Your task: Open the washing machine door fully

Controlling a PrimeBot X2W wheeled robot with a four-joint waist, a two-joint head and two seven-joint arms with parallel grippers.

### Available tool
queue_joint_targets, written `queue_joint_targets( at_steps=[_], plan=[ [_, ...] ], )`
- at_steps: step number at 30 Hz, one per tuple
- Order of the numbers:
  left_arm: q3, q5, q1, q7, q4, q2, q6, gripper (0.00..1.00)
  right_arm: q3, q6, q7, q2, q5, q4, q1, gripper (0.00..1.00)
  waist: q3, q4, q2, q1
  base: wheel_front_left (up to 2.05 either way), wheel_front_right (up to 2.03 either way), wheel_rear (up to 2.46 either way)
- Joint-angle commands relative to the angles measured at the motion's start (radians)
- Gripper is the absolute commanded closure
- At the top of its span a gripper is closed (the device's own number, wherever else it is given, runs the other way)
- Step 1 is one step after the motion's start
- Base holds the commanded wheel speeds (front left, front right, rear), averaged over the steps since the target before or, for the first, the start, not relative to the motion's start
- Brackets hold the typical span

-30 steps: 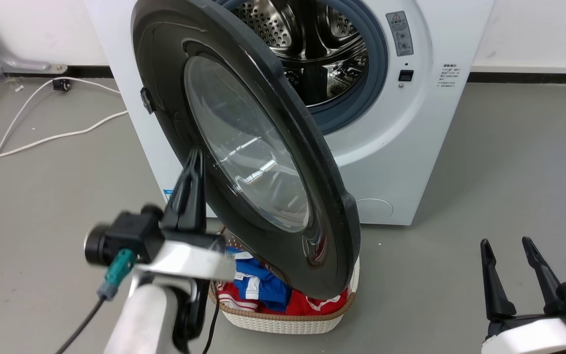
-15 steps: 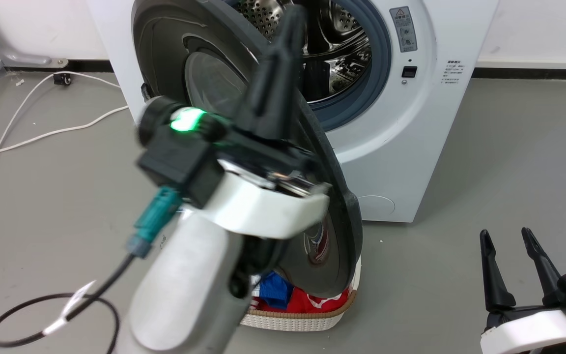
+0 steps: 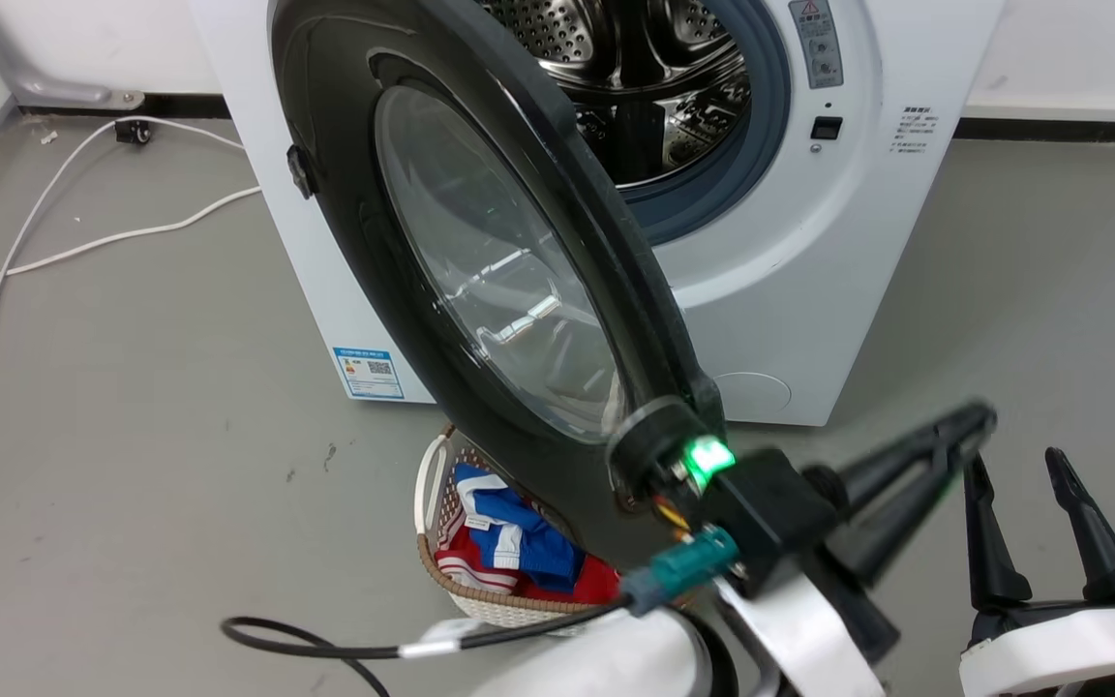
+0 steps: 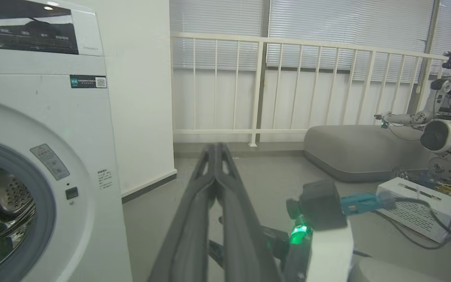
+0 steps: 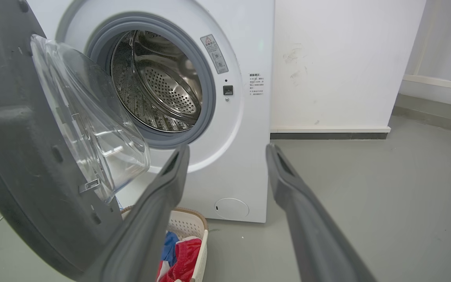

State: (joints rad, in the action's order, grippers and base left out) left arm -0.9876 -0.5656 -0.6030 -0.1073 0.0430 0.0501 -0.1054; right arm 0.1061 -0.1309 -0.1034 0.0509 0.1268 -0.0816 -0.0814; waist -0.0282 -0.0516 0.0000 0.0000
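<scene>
The white washing machine point(image 3: 790, 290) stands with its steel drum point(image 3: 635, 77) exposed. The washing machine door point(image 3: 364, 194), a big glossy black disc with a domed glass window point(image 3: 490, 261), is swung out on its left-hand hinge at an angle towards me; the right wrist view shows the door point(image 5: 22, 137) from its inner side. My left gripper point(image 3: 979, 421) is shut and empty, low at the right, clear of the door and pointing right; its fingers point(image 4: 215, 147) are pressed together. My right gripper point(image 3: 1014, 463) is open at the lower right, its own fingers point(image 5: 227, 150) spread wide.
A white woven basket point(image 3: 441, 581) of red and blue clothes sits on the floor under the door's lower edge. White cables point(image 3: 83, 252) trail across the grey floor at the left. A railing, a grey pad point(image 4: 358, 152) and another robot point(image 4: 444, 117) lie to the right.
My left arm has swung from the door's outer face at the lower left, up across the door, down to the lower right, pointing right. The right gripper stays open.
</scene>
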Motion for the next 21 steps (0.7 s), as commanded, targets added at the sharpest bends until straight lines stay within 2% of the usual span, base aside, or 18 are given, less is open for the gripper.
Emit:
queue_joint_targets(
  at_steps=[1, 8, 21],
  plan=[
    [-0.009, -0.001, 0.013, 0.004, -0.007, 0.001, 0.004, 1.00, 0.001, 0.000, 0.000, -0.001, 0.001, -0.001, 0.015, 0.00, -0.003, -0.002, 0.0000, 0.0000, 0.00, 0.00, 0.00],
    [-0.091, -0.055, 0.080, 0.038, -0.139, 0.000, 0.012, 1.00, -0.005, 0.000, -0.002, -0.001, 0.000, 0.007, 0.026, 0.00, -0.021, -0.002, 0.0000, 0.0000, 0.00, 0.00, 0.00],
    [-0.013, -0.097, 0.031, -0.047, -0.382, 0.000, -0.034, 1.00, -0.010, 0.000, -0.009, -0.001, 0.002, 0.026, 0.043, 0.00, -0.036, 0.006, 0.0000, 0.0000, 0.00, 0.00, 0.00]
  ],
)
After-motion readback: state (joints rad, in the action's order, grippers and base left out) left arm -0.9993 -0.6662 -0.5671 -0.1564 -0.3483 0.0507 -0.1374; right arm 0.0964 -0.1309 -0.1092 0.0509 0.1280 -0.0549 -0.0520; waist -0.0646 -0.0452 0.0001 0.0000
